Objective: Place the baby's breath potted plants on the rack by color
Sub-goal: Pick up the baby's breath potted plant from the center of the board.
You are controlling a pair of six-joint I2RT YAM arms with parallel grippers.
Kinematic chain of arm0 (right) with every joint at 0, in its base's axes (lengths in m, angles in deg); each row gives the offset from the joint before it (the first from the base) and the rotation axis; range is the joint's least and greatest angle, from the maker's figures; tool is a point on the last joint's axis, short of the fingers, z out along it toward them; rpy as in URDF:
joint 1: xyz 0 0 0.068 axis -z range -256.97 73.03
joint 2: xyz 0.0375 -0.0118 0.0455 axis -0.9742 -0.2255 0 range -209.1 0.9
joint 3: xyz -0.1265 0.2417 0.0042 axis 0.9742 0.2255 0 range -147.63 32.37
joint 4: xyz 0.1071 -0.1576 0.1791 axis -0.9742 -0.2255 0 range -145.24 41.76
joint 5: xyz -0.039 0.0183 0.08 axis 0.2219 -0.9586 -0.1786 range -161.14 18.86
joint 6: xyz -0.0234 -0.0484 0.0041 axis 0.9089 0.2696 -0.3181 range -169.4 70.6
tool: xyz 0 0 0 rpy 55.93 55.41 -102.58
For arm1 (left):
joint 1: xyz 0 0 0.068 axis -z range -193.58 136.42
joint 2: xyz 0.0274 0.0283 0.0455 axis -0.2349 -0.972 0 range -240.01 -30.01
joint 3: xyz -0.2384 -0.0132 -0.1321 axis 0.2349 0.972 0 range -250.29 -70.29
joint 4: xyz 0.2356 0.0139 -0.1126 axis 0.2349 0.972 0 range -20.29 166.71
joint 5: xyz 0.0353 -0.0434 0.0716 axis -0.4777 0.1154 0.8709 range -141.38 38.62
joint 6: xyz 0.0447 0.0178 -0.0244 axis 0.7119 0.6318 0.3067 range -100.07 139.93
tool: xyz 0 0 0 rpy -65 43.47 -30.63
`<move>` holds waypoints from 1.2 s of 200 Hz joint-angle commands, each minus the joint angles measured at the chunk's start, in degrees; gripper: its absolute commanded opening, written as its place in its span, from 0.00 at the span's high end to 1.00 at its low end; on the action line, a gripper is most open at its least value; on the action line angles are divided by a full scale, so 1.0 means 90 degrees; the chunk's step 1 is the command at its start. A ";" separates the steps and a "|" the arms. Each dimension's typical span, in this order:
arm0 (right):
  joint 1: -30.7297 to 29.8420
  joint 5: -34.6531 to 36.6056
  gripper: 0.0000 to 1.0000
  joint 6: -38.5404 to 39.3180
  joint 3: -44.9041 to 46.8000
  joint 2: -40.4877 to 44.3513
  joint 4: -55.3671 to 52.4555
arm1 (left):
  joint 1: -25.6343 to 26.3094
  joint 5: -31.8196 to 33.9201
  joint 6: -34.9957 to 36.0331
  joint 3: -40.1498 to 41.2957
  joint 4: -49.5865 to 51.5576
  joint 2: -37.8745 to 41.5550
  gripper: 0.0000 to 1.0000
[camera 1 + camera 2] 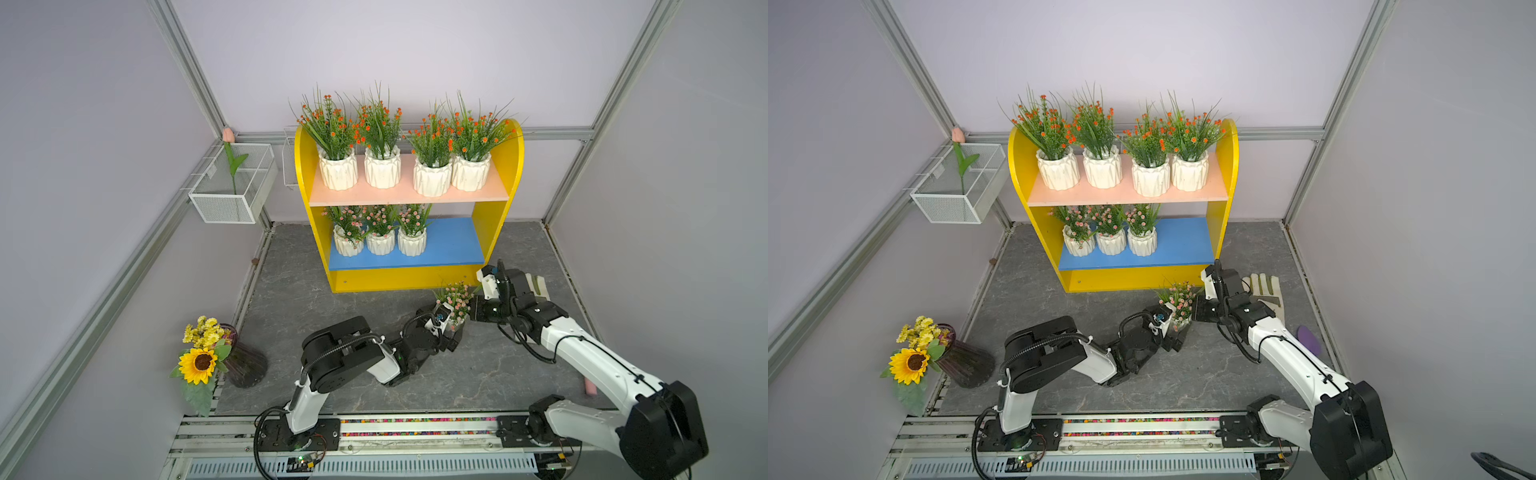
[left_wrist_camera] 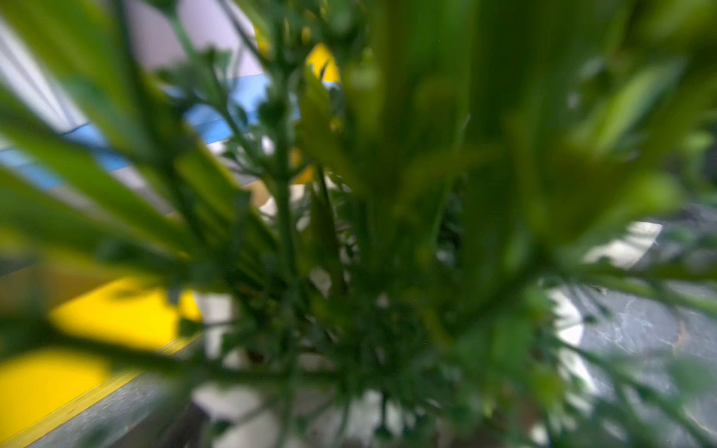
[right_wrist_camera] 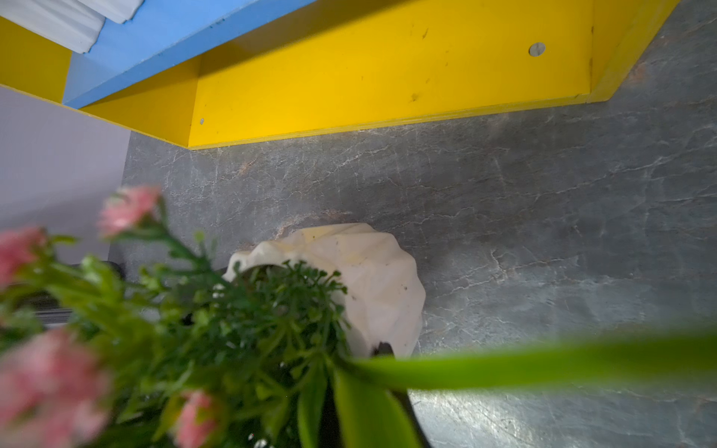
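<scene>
In both top views I see the rack [image 1: 409, 279] [image 1: 1129, 280] standing at the back of the grey table [image 1: 478, 374]. 4 orange-flowered plants [image 1: 382, 168] sit in a row on its salmon upper board. 3 pink-flowered plants [image 1: 380, 243] are bunched at the left end of the blue lower board [image 1: 453, 243], with the right end of that board bare. The 4th pink plant [image 1: 456, 301] [image 1: 1179, 299] is on the table just in front of the rack's right corner, between my 2 arms. The left gripper [image 1: 454, 334] [image 1: 1177, 337] is low against its pot with jaws spread wide. The right gripper [image 1: 473, 310] [image 1: 1195, 309] is at the blossoms from the other side. In a top view, a pale glove [image 1: 1264, 291] lies behind the right arm.

The left wrist view is nearly all blurred green sprigs of the 4th pink plant [image 2: 388, 232], with bits of yellow rack [image 2: 116, 318] and table showing through. I cannot tell whether the fingers touch the pot.

The right wrist view shows the white pot [image 3: 372, 279] leaning, its mouth turned toward the camera, close to the rack's yellow base [image 3: 388, 77]. The right jaws are closed in among the sprigs. I cannot tell whether they pinch any stems.
</scene>
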 commanded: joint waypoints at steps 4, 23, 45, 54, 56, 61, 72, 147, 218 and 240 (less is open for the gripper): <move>-0.0175 -0.0416 0.93 -0.0281 0.0107 0.0164 0.0141 | 0.0064 0.0409 0.0098 -0.0344 -0.0562 -0.0150 0.00; -0.0211 -0.0373 0.93 -0.0320 0.0161 0.0174 0.0165 | 0.0083 0.0508 0.0084 -0.0379 -0.0573 -0.0158 0.00; -0.0230 -0.0340 0.93 -0.0335 0.0234 0.0165 0.0184 | 0.0084 0.0585 0.0105 -0.0380 -0.0587 -0.0163 0.01; -0.0230 -0.0342 0.93 -0.0340 0.0258 0.0174 0.0194 | 0.0083 0.0583 0.0117 -0.0365 -0.0598 -0.0157 0.05; -0.0225 -0.0341 0.93 -0.0340 0.0265 0.0174 0.0201 | 0.0082 0.0583 0.0112 -0.0364 -0.0602 -0.0153 0.06; -0.0230 -0.0340 0.93 -0.0340 0.0275 0.0183 0.0204 | 0.0084 0.0584 0.0117 -0.0357 -0.0616 -0.0161 0.09; -0.0229 -0.0321 0.93 -0.0340 0.0287 0.0193 0.0204 | 0.0084 0.0550 0.0124 -0.0341 -0.0652 -0.0159 0.19; -0.0212 -0.0145 0.83 -0.0243 0.0253 0.0194 0.0234 | 0.0081 0.0301 0.0093 -0.0331 -0.0588 -0.0011 0.58; 0.0061 0.0086 0.70 -0.0145 0.0287 0.0562 0.0112 | 0.0066 0.0215 0.0069 -0.0514 -0.0049 0.0196 0.63; 0.0277 0.0148 0.68 -0.0078 0.0302 0.0826 -0.0114 | 0.0043 0.0160 0.0020 -0.0563 0.0080 0.0248 0.64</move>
